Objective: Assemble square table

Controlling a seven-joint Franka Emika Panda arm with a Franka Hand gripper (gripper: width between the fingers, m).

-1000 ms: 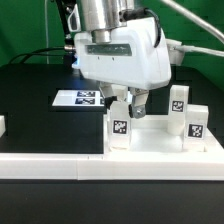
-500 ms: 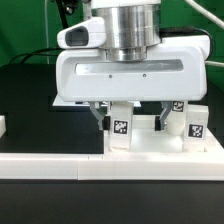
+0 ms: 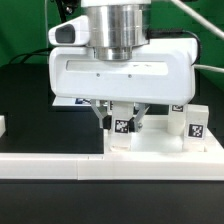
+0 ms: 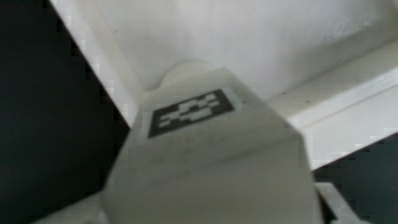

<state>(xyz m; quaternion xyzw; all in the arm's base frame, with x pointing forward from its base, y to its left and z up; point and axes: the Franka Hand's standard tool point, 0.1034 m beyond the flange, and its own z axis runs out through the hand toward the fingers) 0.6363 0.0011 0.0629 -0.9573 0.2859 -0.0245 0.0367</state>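
Observation:
The white square tabletop lies at the exterior view's right front. A tagged leg block stands upright in its near left corner. My gripper reaches down over this leg, with a dark finger against each side, shut on it. Two more leg blocks stand on the tabletop's right side. In the wrist view the held leg fills most of the frame with its tag facing the camera. The tabletop's rim lies behind it. Part of one finger shows at the bottom right there.
The marker board lies on the black table behind my hand. The long white border rail runs along the front. A small white piece sits at the exterior view's left edge.
My hand turned from narrow side to broad side toward the exterior camera. Its fingers stood wide apart half a second ago and have now closed in on the corner leg.

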